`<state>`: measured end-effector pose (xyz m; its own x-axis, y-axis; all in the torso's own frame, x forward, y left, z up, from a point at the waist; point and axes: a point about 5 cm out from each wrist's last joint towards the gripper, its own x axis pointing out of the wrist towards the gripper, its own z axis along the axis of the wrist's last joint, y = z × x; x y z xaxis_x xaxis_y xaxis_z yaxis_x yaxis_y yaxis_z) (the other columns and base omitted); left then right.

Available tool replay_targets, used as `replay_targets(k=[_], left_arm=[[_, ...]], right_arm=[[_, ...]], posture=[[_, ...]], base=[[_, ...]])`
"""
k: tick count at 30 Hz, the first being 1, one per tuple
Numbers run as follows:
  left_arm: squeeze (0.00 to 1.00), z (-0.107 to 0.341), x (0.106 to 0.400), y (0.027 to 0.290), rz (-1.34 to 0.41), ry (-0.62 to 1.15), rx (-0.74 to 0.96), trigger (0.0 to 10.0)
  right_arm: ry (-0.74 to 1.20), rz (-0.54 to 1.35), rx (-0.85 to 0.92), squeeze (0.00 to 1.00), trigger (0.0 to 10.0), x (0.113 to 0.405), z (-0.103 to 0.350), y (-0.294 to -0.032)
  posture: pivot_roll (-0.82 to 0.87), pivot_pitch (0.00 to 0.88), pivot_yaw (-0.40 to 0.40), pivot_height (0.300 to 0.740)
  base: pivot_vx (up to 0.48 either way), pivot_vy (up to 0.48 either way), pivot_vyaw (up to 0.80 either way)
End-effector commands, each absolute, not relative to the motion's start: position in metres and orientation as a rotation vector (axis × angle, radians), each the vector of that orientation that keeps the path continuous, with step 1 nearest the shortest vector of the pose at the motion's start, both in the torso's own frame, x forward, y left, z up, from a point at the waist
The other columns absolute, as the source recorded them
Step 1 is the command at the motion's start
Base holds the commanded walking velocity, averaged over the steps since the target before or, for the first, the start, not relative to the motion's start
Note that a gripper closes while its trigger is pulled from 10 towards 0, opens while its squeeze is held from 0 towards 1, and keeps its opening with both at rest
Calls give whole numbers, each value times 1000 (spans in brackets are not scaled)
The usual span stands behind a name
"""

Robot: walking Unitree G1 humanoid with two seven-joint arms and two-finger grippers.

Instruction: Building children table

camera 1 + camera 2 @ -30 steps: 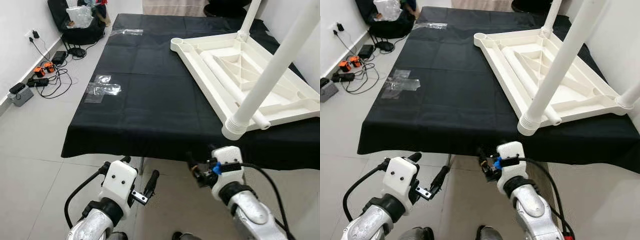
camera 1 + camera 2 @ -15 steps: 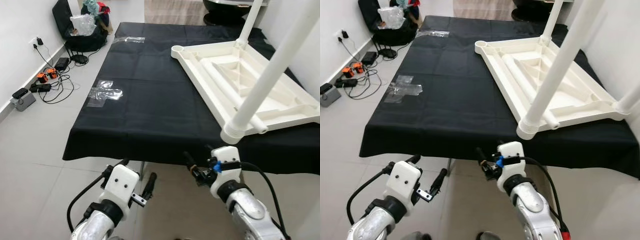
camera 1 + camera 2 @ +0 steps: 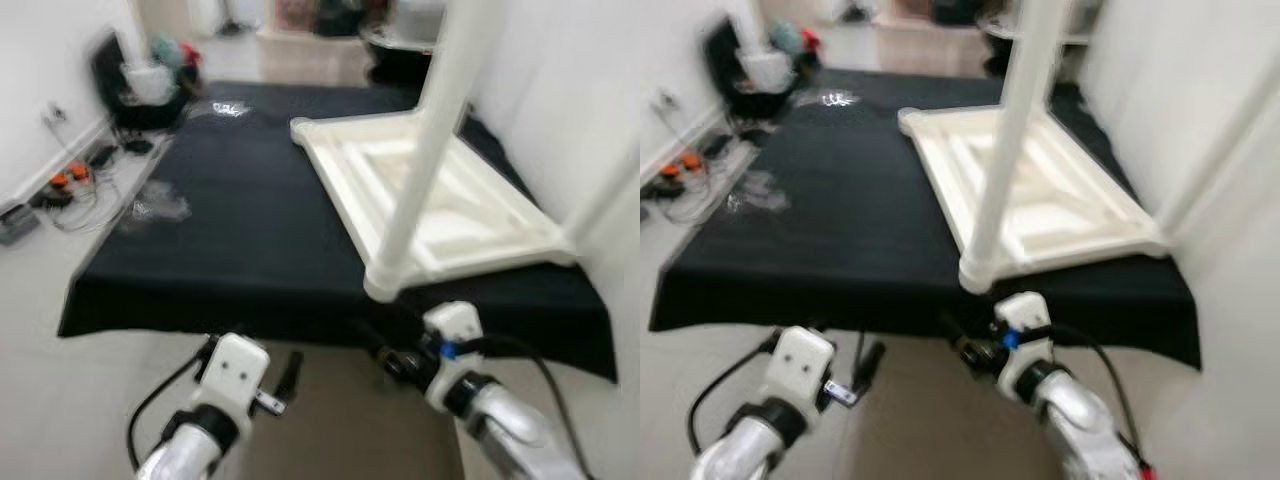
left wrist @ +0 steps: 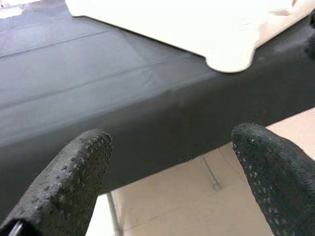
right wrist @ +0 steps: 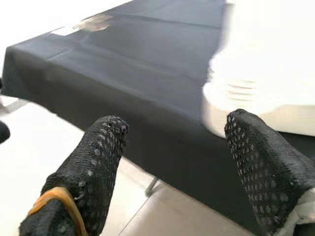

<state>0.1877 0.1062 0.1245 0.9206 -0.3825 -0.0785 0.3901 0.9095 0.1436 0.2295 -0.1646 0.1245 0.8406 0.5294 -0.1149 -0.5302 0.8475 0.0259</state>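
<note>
White plastic makes up the upside-down children's table (image 3: 440, 215), which lies on its top near the right edge of the black-clothed surface (image 3: 230, 230). One round leg (image 3: 425, 150) rises from its near corner, whose rim juts a little past the near edge of the surface; another leg stands at the far corner, and a third rises at the right-hand corner. Both eye views are blurred.

In front of that near edge the left hand (image 3: 288, 368) hangs over the pale floor (image 3: 60, 400), its two black fingers (image 4: 74, 182) spread apart with nothing between them. The right hand (image 3: 385, 355) sits just in front of the jutting corner, its fingers (image 5: 93, 167) likewise apart and gripping nothing.

Crumpled clear plastic (image 3: 155, 207) lies close to the left edge of the surface. Cables and small orange items (image 3: 65, 185) are scattered on the floor beside the left wall, and a dark bag (image 3: 135, 85) stands beyond the far left corner.
</note>
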Motion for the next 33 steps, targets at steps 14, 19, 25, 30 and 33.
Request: replay_targets(k=[14,19,25,30,33], left_arm=[[0,122,183,104,-411,46,131,10000],[0,123,182,103,-415,41,130,10000],[0,125,181,101,-418,31,135,10000],[0,125,181,101,-419,28,136,10000],[0,125,181,101,-420,27,135,10000]], right_arm=[[28,525,-7,0,10000,264,153,-185],[-9,531,-32,0,10000,283,172,-198],[-42,470,-52,137,10000,297,184,-219],[-53,449,-62,1000,10000,302,187,-225],[-48,491,-40,1000,10000,304,190,-224]], posture=[[60,95,-28,740],[62,107,-35,740],[64,113,-40,740],[64,117,-41,740],[64,117,-41,740]], base=[[0,0,0],[0,0,0],[0,0,0],[0,0,0],[0,0,0]])
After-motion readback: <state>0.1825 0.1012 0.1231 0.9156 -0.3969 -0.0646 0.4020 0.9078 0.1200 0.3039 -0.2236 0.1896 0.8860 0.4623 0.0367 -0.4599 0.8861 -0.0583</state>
